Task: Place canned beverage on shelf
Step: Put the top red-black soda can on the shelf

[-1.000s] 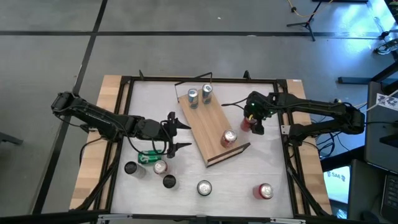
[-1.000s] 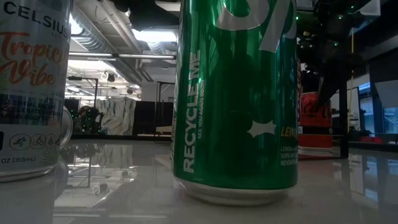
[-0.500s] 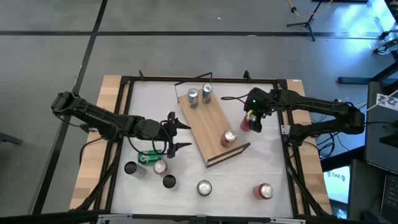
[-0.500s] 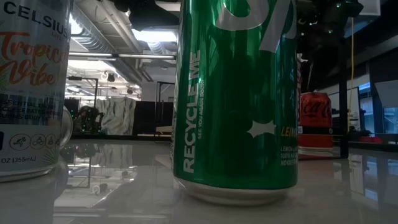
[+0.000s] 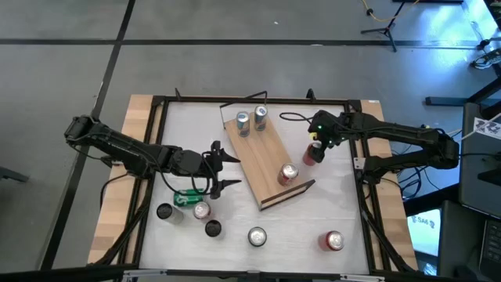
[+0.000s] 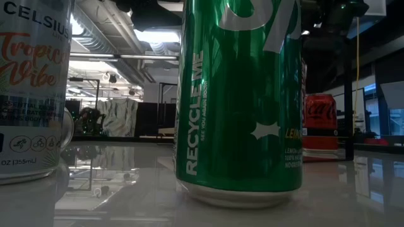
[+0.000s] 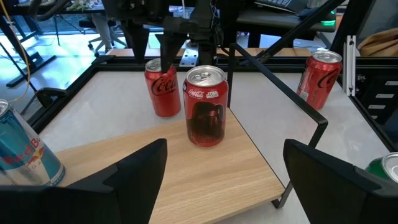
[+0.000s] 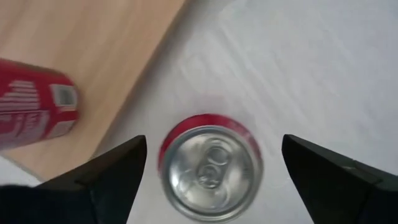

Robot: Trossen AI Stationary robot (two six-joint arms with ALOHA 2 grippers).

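The shelf [image 5: 262, 160] is a light-wood board lying aslant at mid-table. Two silver cans [image 5: 250, 120] stand at its far end and a red can [image 5: 288, 173] near its near end. Another red can [image 5: 311, 154] stands upright on the table just right of the shelf. My right gripper [image 8: 211, 186] hangs open above it, pointing steeply down, with one finger on either side of the can's top [image 8: 211, 165] and apart from it. My left gripper [image 5: 223, 171] waits open at the shelf's left side and faces the red can on the board [image 7: 205, 106].
A green can [image 5: 186, 197] lies on its side near my left gripper. Several more cans stand along the near edge, among them a red one [image 5: 333, 240] at the near right. A black frame [image 5: 160, 106] rims the table.
My right gripper has risen a little off the red can beside the shelf and rolled about its own axis. The can's top, covered from above before, now shows. The can has stayed upright on the table. The gripper's opening looks unchanged.
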